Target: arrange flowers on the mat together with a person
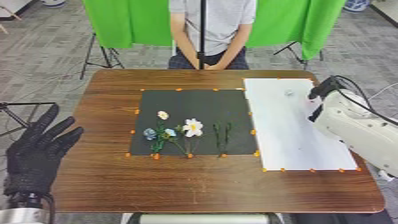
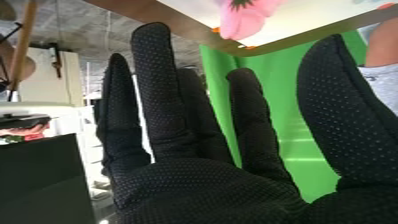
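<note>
On the dark mat (image 1: 178, 100), a small pale flower (image 1: 163, 115), blue blooms (image 1: 150, 134) and a larger white flower (image 1: 193, 127) stand out above green stems. Two bare-looking green stems (image 1: 222, 136) lie to their right. The white mat (image 1: 298, 135) holds a small faint item (image 1: 289, 93) near its far end. My right hand (image 1: 322, 95) is over that mat's far right edge. In the right wrist view, the right hand (image 2: 204, 185) is open, fingers straight, with a pink flower (image 2: 246, 17) beyond it. My left hand (image 1: 37, 150) is open beside the table's left edge.
Orange markers (image 1: 253, 132) line both mats on the brown table (image 1: 178, 185). A person sits across the table with hands (image 1: 210, 65) together at its far edge. A dark vertical pole (image 1: 202, 30) and a green curtain (image 1: 133, 25) stand at the far side.
</note>
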